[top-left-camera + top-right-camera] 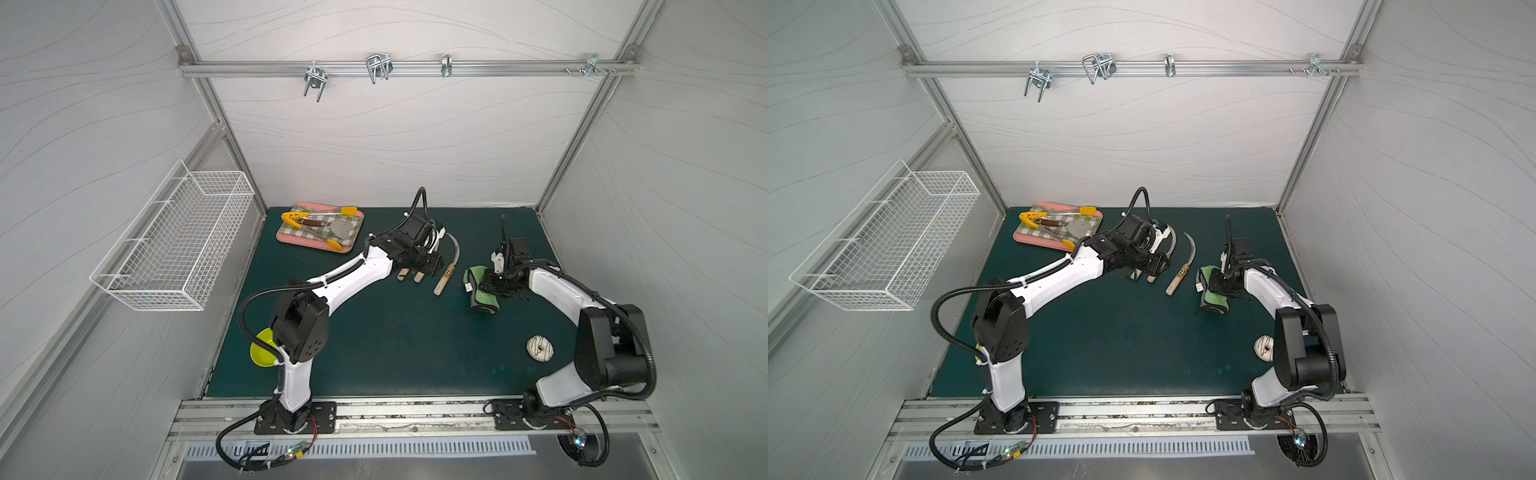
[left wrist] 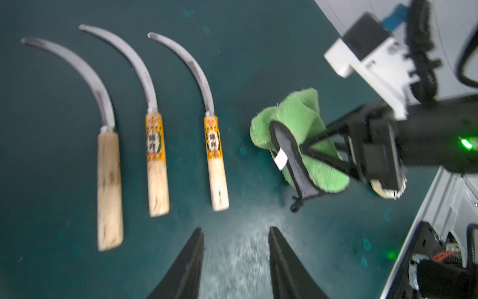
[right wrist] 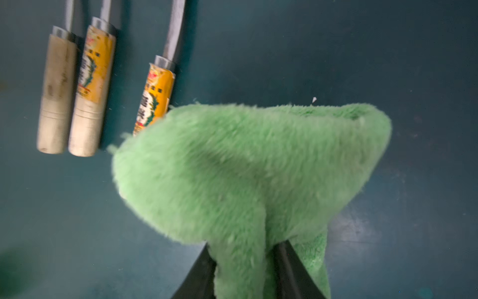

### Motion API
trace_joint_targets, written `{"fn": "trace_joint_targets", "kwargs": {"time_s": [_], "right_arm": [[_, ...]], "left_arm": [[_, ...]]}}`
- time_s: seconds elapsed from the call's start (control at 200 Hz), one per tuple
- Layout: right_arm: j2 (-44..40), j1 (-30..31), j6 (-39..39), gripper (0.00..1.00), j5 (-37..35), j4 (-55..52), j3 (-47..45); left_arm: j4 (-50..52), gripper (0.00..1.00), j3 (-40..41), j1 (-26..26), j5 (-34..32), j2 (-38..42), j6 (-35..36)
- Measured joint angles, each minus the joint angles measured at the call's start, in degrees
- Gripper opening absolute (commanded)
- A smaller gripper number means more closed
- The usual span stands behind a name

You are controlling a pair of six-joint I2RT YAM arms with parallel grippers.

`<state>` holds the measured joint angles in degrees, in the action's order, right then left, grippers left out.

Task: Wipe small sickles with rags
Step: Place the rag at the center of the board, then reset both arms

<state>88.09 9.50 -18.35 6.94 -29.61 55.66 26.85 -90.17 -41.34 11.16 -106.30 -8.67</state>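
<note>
Three small sickles lie side by side on the green mat in the left wrist view: one with a plain wooden handle (image 2: pixel 108 181) and two with orange labels (image 2: pixel 155 160) (image 2: pixel 214 155). From above, my left arm covers all but one sickle (image 1: pixel 446 274). My left gripper (image 2: pixel 235 230) hovers open and empty just off the handle ends. Right of the sickles the green rag (image 1: pixel 476 274) (image 2: pixel 297 108) rests on the mat. My right gripper (image 3: pixel 245 246) has its jaws parted with a fold of the rag (image 3: pixel 245 168) between them.
A pink tray (image 1: pixel 286 239) with tongs and a spatula sits at the back left of the mat. A white doughnut (image 1: pixel 540 348) lies near the right arm, and a yellow-green bowl (image 1: pixel 262 353) sits behind the left arm. A wire basket (image 1: pixel 174 245) hangs on the left wall.
</note>
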Motion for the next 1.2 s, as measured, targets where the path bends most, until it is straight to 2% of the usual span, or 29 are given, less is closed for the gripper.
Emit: {"fn": "trace_joint_targets", "kwargs": {"time_s": [0.05,0.125,0.145,0.175,0.25,0.275,0.28,0.295,0.3,0.32,0.55,0.73,0.925,1.036,1.121,1.201], "right_arm": [[0.42,0.0,0.0,0.49,-0.33,0.0,0.0],[0.76,-0.04,-0.24,0.64,-0.74,-0.02,0.0],[0.81,-0.04,0.17,0.74,-0.87,-0.02,0.0],[0.87,-0.04,0.31,0.83,-1.05,-0.07,0.0],[0.9,-0.04,0.31,0.99,-1.68,-0.07,0.0],[0.9,-0.04,0.31,0.99,-1.88,-0.07,0.0],[0.87,-0.04,0.22,0.99,-2.01,-0.09,0.0],[0.87,-0.04,0.35,0.99,-2.05,-0.07,0.0],[0.87,-0.04,0.31,0.99,-2.08,-0.07,0.0],[0.87,-0.04,0.28,0.99,-2.16,-0.07,0.0],[-0.66,-0.04,0.26,0.99,-4.42,0.09,-0.24],[-8.07,-0.04,0.22,0.99,-7.65,2.25,-3.41],[-19.82,-0.04,1.09,0.99,-13.81,9.66,-10.97],[-26.97,-0.04,2.49,0.99,-16.24,16.33,-17.31],[-29.57,-0.04,3.67,0.99,-17.88,20.87,-20.98],[-29.0,-0.04,4.68,0.99,-19.43,24.06,-22.58]], "left_arm": [[-0.76,0.45,3.8,0.22,-0.33,2.6,-0.02],[-1.77,0.47,9.97,0.96,-0.94,6.38,-0.2],[-1.95,0.48,11.65,1.31,-1.16,7.37,-0.35],[-2.38,0.49,13.99,1.9,-1.31,8.79,-0.55],[-3.3,0.52,20.06,4.2,-1.75,13.07,-0.9],[-3.69,0.54,21.9,5.09,-1.9,14.49,-1.09],[-3.69,0.6,22.14,5.27,-1.95,14.73,-1.07],[-3.85,0.89,23.28,5.97,-1.99,15.76,-1.11],[-3.89,0.94,23.5,6.12,-2.01,15.96,-1.16],[-3.98,0.99,24.7,6.95,-2.16,17.18,-1.05],[-6.99,1.0,34.75,17.16,-4.76,29.18,-1.4],[-10.01,1.0,40.41,23.89,-7.87,35.1,-1.07],[-13.7,1.0,46.23,29.68,-12.81,38.99,0.92],[-17.14,1.0,49.09,35.87,-12.9,39.63,0.94],[-20.02,1.0,50.9,40.41,-12.9,39.23,0.92],[-23.19,1.0,52.19,42.47,-13.46,38.07,1.44]]}}
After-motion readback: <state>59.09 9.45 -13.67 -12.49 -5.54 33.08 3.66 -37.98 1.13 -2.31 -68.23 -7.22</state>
